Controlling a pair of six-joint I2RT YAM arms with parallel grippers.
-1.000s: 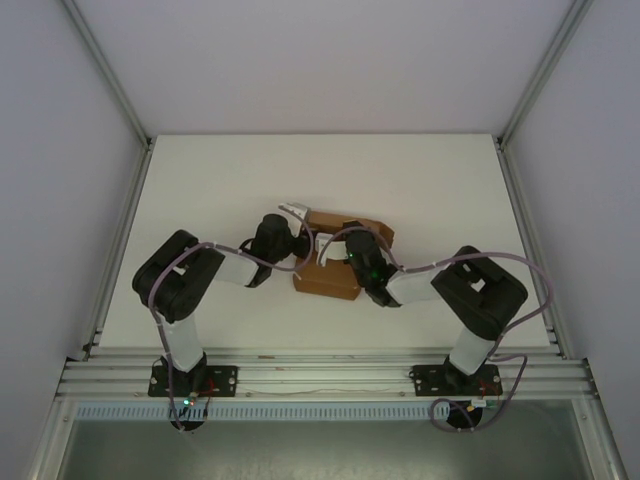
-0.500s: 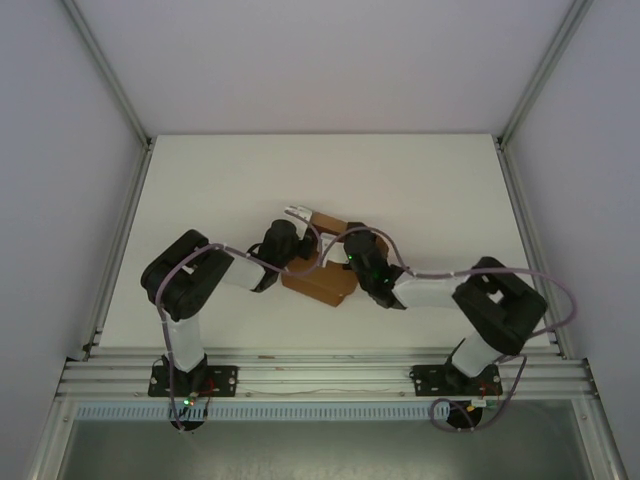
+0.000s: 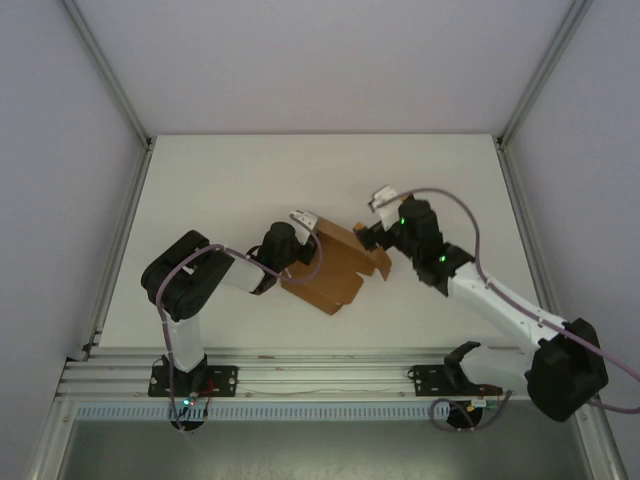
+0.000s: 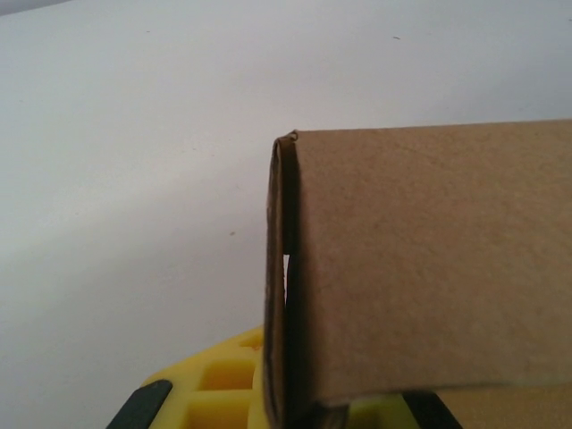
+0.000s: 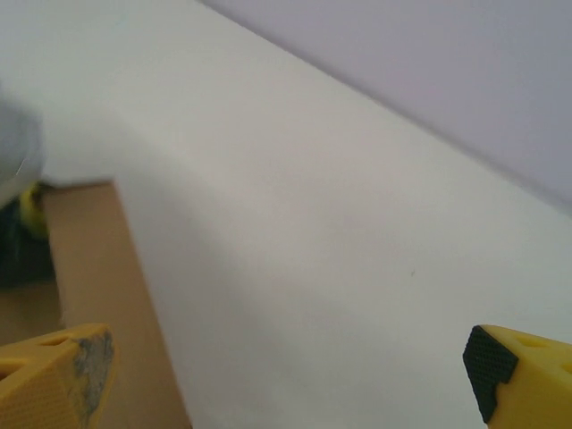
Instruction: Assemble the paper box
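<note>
The left gripper (image 3: 302,222) was closed tight on the left edge of the paper box (image 3: 335,268), which was near the middle of the white table (image 3: 220,180). The right gripper (image 5: 286,384) stood wide open and held nothing, just beside the box's right corner.

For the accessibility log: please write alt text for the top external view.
A plain brown, partly folded cardboard box sits at the middle of the white table, its left edge pinched in the left arm's tool. The right arm's tool stands open beside the box's right end.
</note>
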